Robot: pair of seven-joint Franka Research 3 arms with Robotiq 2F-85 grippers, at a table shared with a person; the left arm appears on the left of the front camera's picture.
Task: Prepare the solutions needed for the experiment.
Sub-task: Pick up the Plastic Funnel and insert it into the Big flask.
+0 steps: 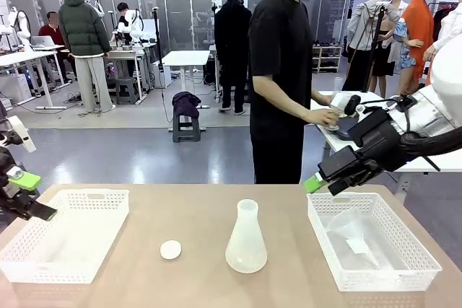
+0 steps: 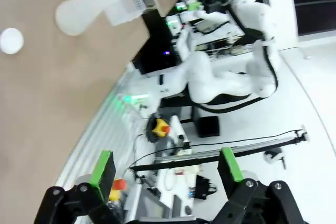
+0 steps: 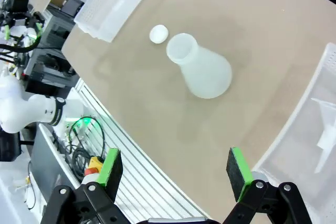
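Observation:
A frosted, see-through conical flask (image 1: 246, 239) (image 3: 202, 69) (image 2: 79, 11) stands upright at the table's middle; I see no yellow tint in it. A small white round stopper (image 1: 171, 249) (image 3: 158, 33) (image 2: 10, 41) lies on the table just left of it. The pale yellow solutions are out of view. My left gripper (image 1: 32, 196) (image 2: 166, 165) hangs open and empty off the table's left edge. Above the far-left corner of the right basket, my right gripper (image 1: 325, 185) (image 3: 174, 167) is open and empty.
A white mesh basket (image 1: 43, 272) (image 3: 113, 3) sits at the table's left. A second basket (image 1: 390, 275) (image 3: 315, 145) at the right holds a clear plastic piece (image 1: 354, 232). Beyond the far edge, a person (image 1: 278, 70) handles something small at a side table.

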